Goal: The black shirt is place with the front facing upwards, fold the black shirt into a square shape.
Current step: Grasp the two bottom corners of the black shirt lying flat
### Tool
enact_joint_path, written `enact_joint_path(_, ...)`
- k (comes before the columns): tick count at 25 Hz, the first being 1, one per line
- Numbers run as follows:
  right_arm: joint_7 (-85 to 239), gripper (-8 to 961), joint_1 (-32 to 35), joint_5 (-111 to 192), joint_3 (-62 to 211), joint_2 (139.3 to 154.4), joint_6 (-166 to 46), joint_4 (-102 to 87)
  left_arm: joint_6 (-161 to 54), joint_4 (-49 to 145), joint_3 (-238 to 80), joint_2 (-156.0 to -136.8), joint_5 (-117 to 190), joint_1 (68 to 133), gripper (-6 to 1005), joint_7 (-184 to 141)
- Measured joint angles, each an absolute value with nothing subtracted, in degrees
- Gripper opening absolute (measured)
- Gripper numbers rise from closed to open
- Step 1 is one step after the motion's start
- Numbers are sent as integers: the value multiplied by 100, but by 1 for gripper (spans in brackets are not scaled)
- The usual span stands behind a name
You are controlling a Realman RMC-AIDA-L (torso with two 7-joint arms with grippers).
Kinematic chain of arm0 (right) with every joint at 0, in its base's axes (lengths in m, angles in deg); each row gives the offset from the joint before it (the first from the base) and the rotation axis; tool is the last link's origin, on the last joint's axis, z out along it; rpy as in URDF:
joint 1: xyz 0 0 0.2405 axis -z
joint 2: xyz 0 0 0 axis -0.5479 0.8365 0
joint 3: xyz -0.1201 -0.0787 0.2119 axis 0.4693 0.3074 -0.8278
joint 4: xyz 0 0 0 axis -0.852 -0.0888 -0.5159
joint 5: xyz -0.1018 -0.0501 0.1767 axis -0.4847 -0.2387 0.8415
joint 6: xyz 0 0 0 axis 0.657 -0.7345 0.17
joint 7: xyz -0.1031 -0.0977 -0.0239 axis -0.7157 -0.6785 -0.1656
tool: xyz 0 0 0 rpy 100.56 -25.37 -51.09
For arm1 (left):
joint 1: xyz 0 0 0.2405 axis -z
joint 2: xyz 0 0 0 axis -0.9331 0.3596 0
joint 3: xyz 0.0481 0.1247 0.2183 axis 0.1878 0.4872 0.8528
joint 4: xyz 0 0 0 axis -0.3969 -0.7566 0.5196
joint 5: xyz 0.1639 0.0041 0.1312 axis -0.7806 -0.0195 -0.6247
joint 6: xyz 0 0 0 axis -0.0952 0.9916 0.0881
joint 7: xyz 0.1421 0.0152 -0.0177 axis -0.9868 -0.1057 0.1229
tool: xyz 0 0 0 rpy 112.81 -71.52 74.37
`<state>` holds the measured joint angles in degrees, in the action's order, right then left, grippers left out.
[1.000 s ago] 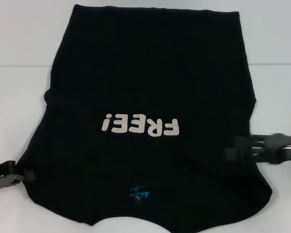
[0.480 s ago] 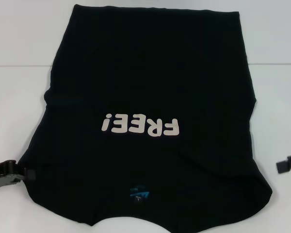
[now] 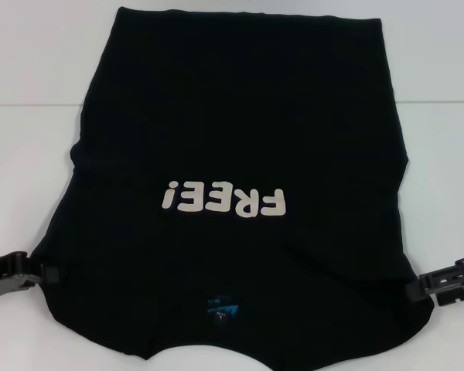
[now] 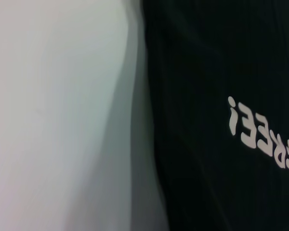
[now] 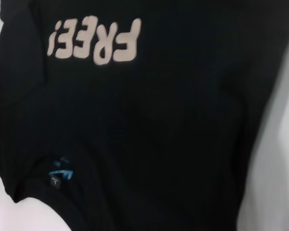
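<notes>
Black shirt [image 3: 240,154]: blue neck label [image 5: 60,172] absent from left wrist view.

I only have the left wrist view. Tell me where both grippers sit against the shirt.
Observer: The left gripper is at the left edge of the black shirt, near the shoulder.
Operator: Report the right side.
Observer: The right gripper is at the shirt's right edge, about level with the left one.
Operator: Give me the collar.
Observer: The blue neck label lies at the near edge, below the FREE! lettering.
</notes>
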<state>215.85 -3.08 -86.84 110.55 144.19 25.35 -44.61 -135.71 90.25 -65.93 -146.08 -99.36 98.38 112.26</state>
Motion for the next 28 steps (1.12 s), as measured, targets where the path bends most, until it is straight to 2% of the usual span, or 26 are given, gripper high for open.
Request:
enact_joint_path(11,21572,882,-424,-8697,11471,14588,2145,-4260,-13591,9023,-6599,-14609,-9884,9815,23,11225)
enact_joint_path(21,21549,791,-457,-8703,11520,14682,2072,-4260,-13601,9028,-6608,-14615,-9820,9772,23,11217)
enact_joint_path(28,21531,728,-470,-8703,11632,14694,1964,-4278,-13626,9032,-6611,-14626,-9753,9758,24,11180)
